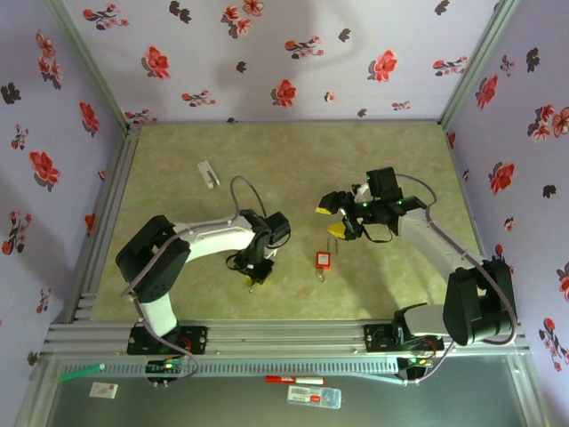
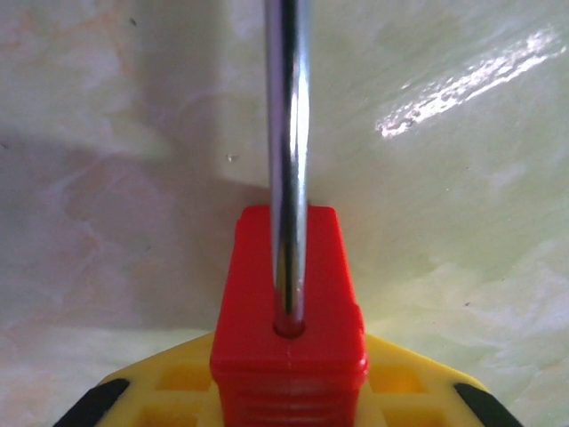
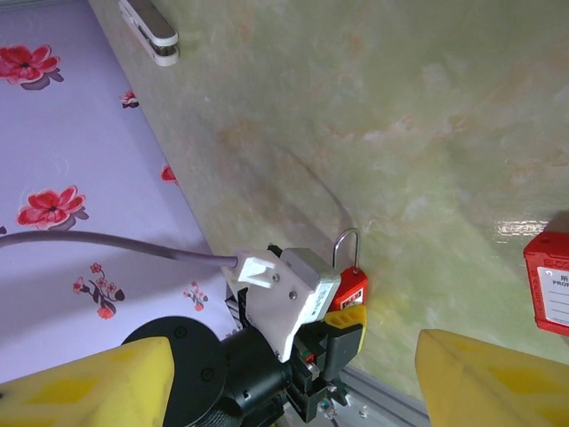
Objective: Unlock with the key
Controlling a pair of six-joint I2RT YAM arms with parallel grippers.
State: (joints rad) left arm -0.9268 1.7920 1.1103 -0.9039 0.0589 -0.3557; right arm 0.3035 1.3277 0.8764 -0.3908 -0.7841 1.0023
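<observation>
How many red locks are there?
2. One lock sits clamped in the left tool; the other lock lies on the table to its right. More could be hidden.

The padlock (image 2: 289,294) is bright red, and its shackle (image 2: 287,133) is shiny silver. The left hand (image 1: 256,269) is black with yellow tips. The right hand (image 1: 331,220) has yellow tips too. A second lock (image 1: 323,259) is red with a white label. The counter (image 1: 293,151) is pale green, marbled with beige. The walls (image 1: 267,53) are lilac, patterned with red and dark flowers.
</observation>
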